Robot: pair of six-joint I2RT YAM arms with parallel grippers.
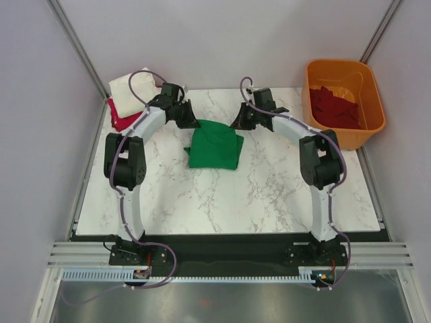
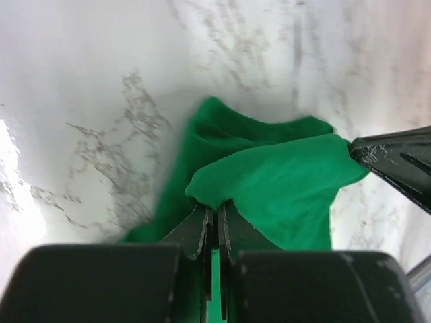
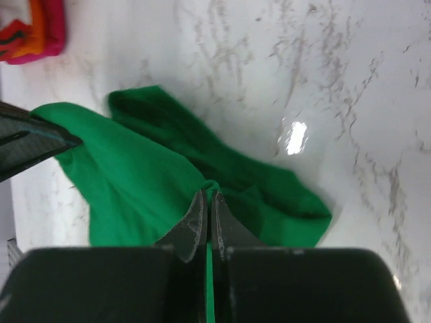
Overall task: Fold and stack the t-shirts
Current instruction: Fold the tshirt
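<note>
A bright green t-shirt [image 1: 214,147] lies partly folded on the marble table, at the far middle. My left gripper [image 1: 190,121] is shut on its far left corner, seen in the left wrist view [image 2: 217,207] pinching a fold of the green cloth [image 2: 283,182]. My right gripper [image 1: 240,122] is shut on its far right corner, and the right wrist view [image 3: 207,196] shows green cloth [image 3: 128,182] nipped between the jaws. Both hold the far edge a little above the table. Folded cream-white [image 1: 131,85] and red [image 1: 122,111] shirts lie stacked at the far left. Dark maroon shirts [image 1: 333,106] sit in the tub.
A rigid orange plastic tub [image 1: 345,72] stands at the far right, on the table's corner. The stack's red and orange edges show in the right wrist view [image 3: 34,33]. Grey walls close in the far side. The marble table [image 1: 236,202] runs toward the arm bases.
</note>
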